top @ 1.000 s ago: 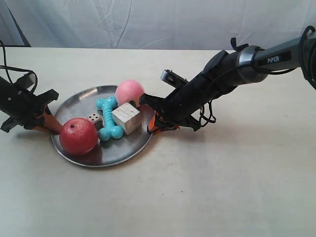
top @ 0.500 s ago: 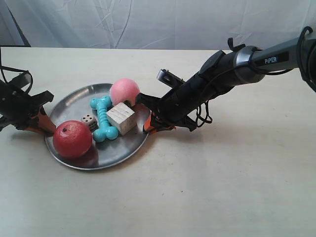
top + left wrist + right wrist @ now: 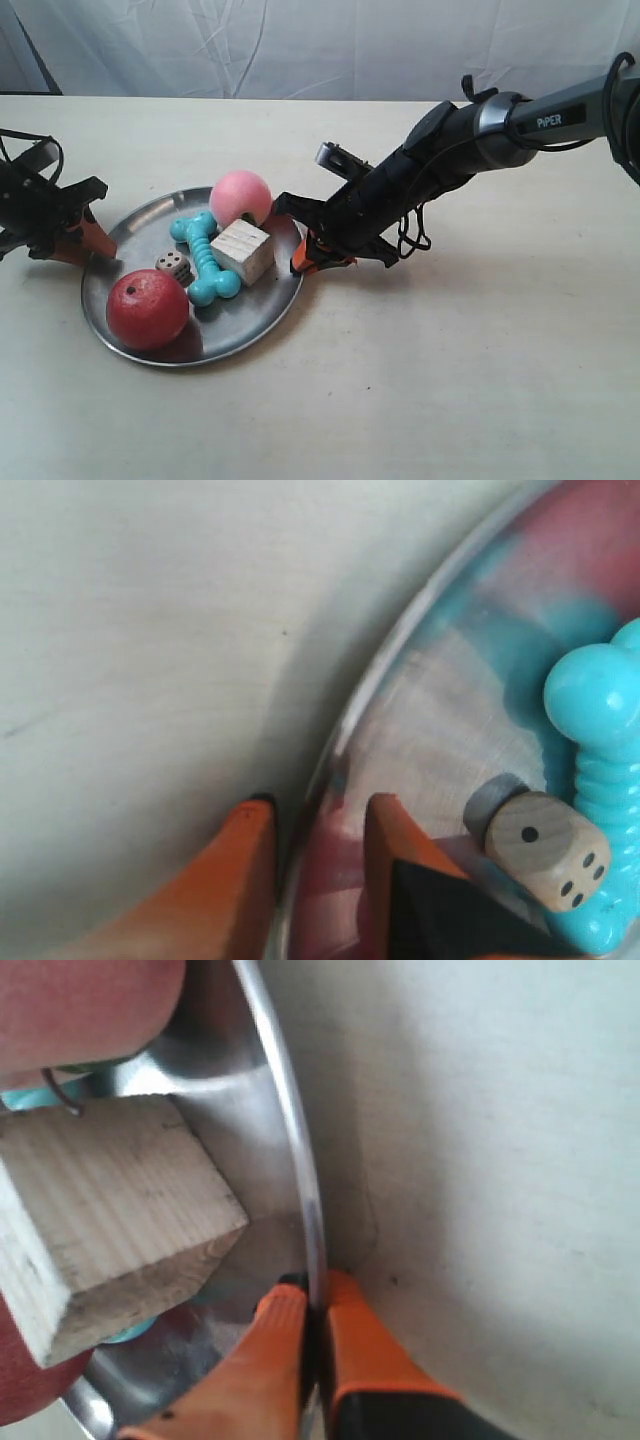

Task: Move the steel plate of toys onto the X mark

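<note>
Right end effector (image 3: 312,1298): my fingers pinched tight on the steel plate (image 3: 250,315) rim.
Left end effector (image 3: 318,822): straddles the opposite rim; not clamped.
Plate: on the desk (image 3: 450,380), toys (image 3: 205,262) aboard.
Arm (image 3: 480,135) writing: "PiPER".

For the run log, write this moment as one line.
left gripper: astride steel plate rim, not clamped | right gripper: shut on rim | toys: in plate | X mark: not visible
</note>
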{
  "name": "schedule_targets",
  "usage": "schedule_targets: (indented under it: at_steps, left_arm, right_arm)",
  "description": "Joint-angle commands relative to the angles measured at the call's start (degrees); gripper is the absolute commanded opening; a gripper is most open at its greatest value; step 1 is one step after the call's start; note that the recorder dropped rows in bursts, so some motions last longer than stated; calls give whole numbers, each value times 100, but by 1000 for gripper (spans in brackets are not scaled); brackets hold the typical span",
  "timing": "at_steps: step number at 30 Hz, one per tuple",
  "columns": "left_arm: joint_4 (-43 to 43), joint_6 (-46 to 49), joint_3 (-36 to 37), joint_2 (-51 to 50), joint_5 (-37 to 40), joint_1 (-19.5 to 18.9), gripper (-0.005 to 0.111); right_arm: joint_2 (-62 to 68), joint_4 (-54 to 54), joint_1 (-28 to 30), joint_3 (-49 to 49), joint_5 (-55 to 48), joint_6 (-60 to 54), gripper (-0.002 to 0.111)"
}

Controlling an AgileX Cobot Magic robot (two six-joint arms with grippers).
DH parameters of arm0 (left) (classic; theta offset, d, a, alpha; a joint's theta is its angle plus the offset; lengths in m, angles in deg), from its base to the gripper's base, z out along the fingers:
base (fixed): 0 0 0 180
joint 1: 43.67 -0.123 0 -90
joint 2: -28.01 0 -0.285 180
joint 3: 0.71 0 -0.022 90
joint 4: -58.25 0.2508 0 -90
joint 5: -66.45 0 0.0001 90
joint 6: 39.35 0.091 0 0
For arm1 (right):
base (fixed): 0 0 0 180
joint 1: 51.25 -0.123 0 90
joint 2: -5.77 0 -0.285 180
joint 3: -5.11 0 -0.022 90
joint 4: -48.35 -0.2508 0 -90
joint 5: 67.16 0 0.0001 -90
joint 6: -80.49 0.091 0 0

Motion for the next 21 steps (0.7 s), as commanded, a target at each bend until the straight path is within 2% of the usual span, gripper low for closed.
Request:
schedule_targets:
  at_steps: [1, 14, 16, 19, 21]
  left_arm:
    - [49, 3, 8, 13, -252, -26, 32]
    - [14, 3, 8, 13, -264, -26, 32]
    - [-13, 3, 8, 13, -264, -26, 32]
    - [-26, 3, 8, 13, -264, -26, 32]
    - [-26, 3, 8, 13, -264, -26, 32]
  right_arm:
    - [-43, 212, -22, 15, 7, -194, 0]
    - [-43, 212, -22, 15, 134, -194, 2]
    - [-43, 212, -22, 15, 148, -194, 11]
    - [-43, 212, -12, 15, 179, -194, 37]
    - [-43, 201, -12, 15, 179, -194, 50]
